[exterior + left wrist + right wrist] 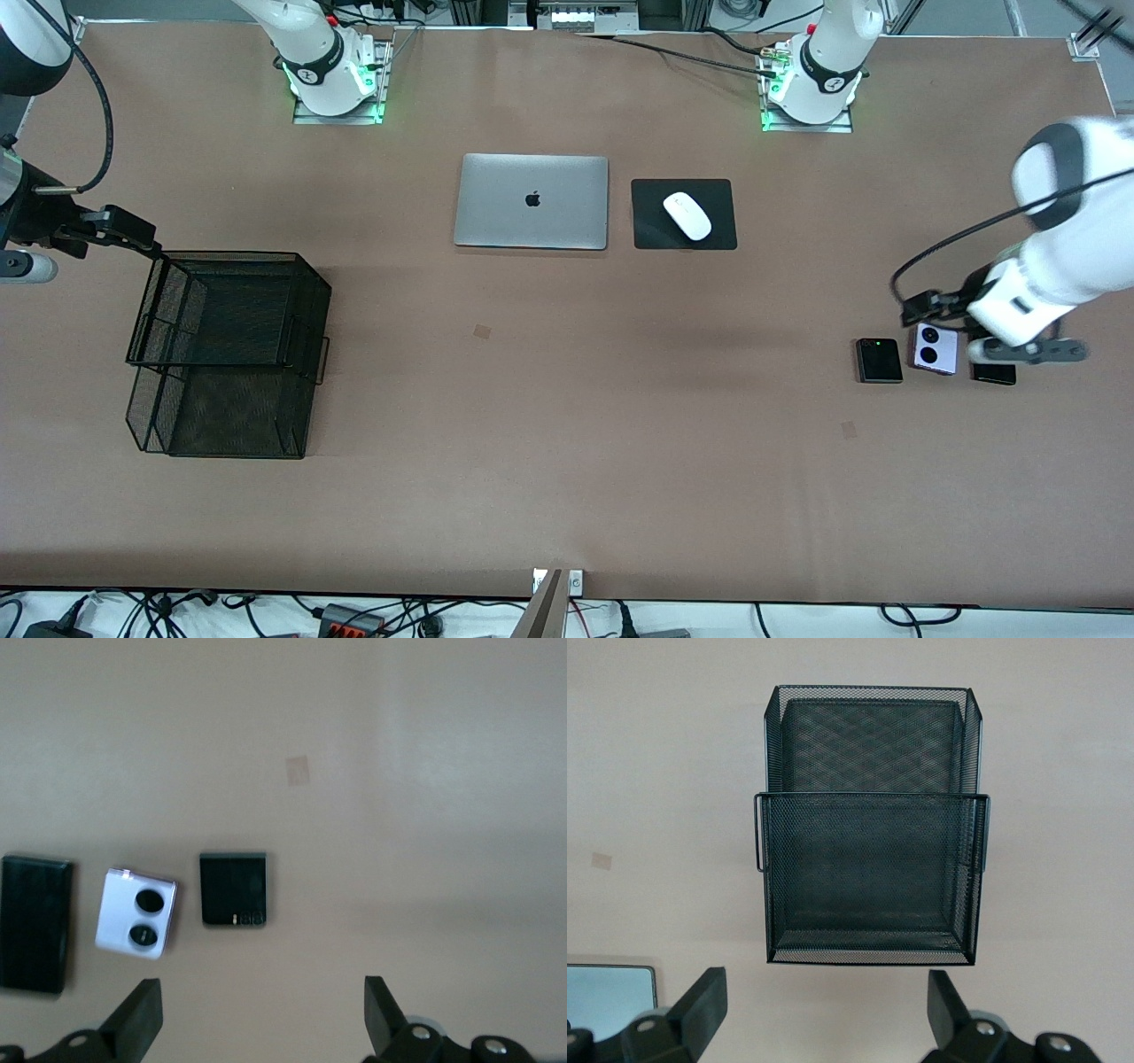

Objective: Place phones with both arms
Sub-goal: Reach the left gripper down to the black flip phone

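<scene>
Brown tabletop (567, 425): phones (935, 348) lined up near the left arm's end, left gripper (263, 1014) spread empty above; right gripper (824, 1010), fingers wide and empty, waits over the basket (226, 354).

Three flat phones lie in a row at the left arm's end: small squarish black phone (879, 360), small squarish lilac phone with two black circles (935, 348), long black slab phone (994, 374).

Long black phone (994, 374) — mostly hidden under left arm (1045, 275).

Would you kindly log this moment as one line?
left tool: open, over table beside phones | right tool: open, by mesh basket | phones: three on table, none held
</scene>
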{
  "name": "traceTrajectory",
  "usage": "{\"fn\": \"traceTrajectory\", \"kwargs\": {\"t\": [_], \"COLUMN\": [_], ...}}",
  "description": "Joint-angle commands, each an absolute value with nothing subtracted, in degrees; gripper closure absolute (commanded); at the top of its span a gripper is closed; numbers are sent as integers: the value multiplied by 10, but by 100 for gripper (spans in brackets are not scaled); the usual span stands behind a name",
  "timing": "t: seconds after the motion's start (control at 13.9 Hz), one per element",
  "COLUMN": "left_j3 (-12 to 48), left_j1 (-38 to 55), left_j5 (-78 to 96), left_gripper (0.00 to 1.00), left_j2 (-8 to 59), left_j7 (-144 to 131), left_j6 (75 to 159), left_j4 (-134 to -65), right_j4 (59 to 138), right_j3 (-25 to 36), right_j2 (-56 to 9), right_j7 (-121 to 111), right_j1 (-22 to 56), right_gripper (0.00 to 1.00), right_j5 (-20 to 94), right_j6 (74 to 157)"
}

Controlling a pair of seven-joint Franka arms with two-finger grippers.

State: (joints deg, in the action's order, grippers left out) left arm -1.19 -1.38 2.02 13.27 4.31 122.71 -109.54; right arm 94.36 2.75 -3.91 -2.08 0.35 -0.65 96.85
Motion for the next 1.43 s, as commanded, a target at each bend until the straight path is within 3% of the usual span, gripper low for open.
{"fn": "traceTrajectory", "kwargs": {"t": [0.0,0.57,1.36], "left_j3": [-6,-6,-1], "left_j1": [-20,-37,-56], "left_j5": [7,17,40], "left_gripper": [0,0,0], "left_j2": [147,282,319], "left_j7": [72,124,109], "left_j6": [1285,1420,1424], "left_j4": [-1140,-1142,-1136], "right_j4": [955,958,959], "right_j3": [25,25,27], "right_j2": [-25,-18,-18], "right_j7": [-21,-20,-23], "right_j1": [1,-1,-1], "right_gripper": [0,0,0], "right_j5": [-14,-13,-11], "right_j6": [972,971,971]}}
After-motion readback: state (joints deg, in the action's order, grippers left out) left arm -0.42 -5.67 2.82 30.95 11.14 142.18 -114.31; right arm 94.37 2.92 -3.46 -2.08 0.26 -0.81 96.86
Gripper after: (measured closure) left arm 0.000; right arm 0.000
